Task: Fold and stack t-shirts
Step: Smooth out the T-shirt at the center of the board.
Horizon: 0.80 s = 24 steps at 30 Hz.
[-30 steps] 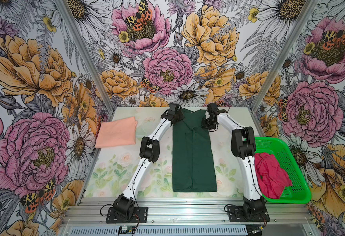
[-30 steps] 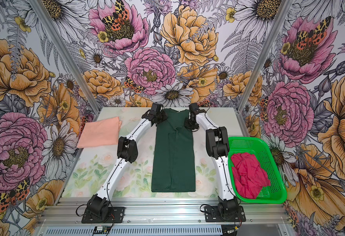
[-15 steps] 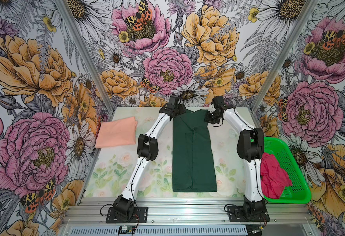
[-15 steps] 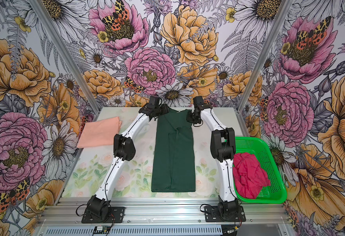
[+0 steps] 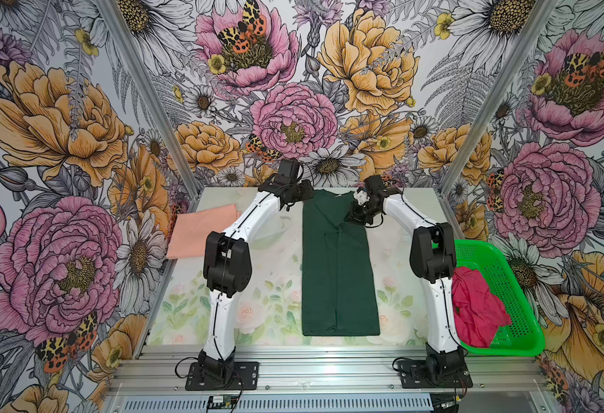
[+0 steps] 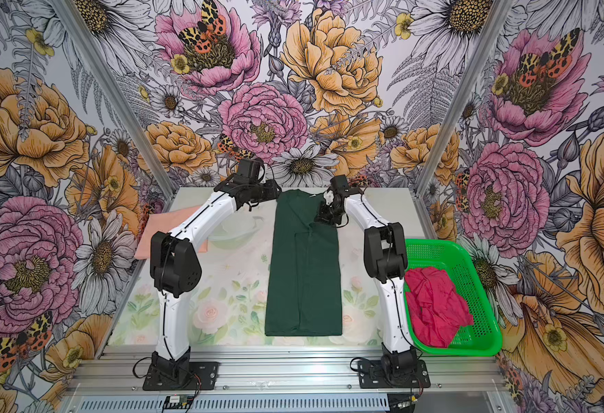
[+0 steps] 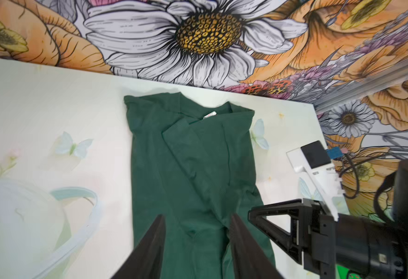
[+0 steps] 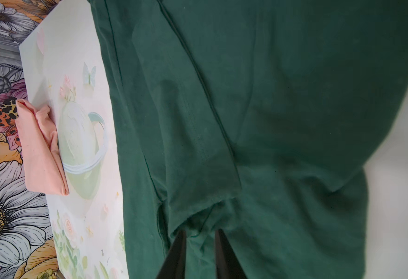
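Observation:
A dark green t-shirt [image 5: 338, 271] [image 6: 302, 275] lies as a long narrow strip down the middle of the table, collar at the far end. My left gripper [image 5: 302, 193] [image 7: 197, 217] hovers open over the collar end's left side, with flat cloth [image 7: 193, 154] below it. On the upper right side, my right gripper [image 5: 353, 214] [image 8: 200, 232] hovers slightly open above the green cloth [image 8: 270, 96]. A folded peach t-shirt [image 5: 204, 230] [image 8: 41, 149] rests at the table's left edge. The crimson t-shirt [image 5: 476, 307] [image 6: 433, 307] sits crumpled in the basket.
The bright green perforated basket [image 5: 501, 264] [image 6: 472, 271] stands at the table's right edge beside the right arm's base. Flowered walls close in the table on three sides. The left arm's elbow [image 5: 227, 262] hangs over the table's left half.
The right gripper swung out toward the far right, then came back in over the shirt. The left gripper's jaws widened, then narrowed a little.

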Motion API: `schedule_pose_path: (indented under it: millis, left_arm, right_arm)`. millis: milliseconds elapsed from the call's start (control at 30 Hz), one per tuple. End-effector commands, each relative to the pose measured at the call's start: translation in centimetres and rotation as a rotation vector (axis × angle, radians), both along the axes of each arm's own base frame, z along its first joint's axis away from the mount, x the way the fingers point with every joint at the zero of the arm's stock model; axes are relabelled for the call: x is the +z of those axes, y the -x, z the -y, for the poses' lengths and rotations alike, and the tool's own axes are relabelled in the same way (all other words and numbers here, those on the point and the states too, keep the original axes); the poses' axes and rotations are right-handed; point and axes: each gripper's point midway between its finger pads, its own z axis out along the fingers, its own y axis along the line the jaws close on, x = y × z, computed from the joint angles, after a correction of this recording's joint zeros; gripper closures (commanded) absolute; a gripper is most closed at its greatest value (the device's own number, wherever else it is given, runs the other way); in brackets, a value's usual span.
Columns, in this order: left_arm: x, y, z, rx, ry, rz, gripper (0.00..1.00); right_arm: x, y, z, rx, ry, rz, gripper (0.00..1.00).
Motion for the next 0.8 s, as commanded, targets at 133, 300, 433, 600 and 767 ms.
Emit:
schedule_pose_path:
  millis: [133,300,433,600,767]
  left_arm:
    - [0.0,1.7,-4.5,0.043,-0.054,0.028,0.53]
    - [-0.8,2.2,-5.7,0.059,-0.058,0.008,0.53]
    - [-0.8,2.2,-5.8,0.059,-0.053,0.007,0.53]
    - [-0.7,2.2,-5.8,0.055,-0.05,0.011,0.53]
    - [-0.9,2.2,-6.0,0.053,-0.05,0.006,0.53]
  right_arm:
    - [-1.7,-0.4,1.2,-0.039,0.067,-0.011,0.76]
    - [-1.7,-0.9,2.1,-0.063,0.081,-0.007,0.75]
    - [-2.6,-1.1,1.7,-0.062,0.055,-0.03,0.74]
    - [-4.3,-1.1,1.8,-0.069,0.061,-0.062,0.74]
    - [-4.9,-1.8,1.7,-0.075,0.052,-0.064,0.73]
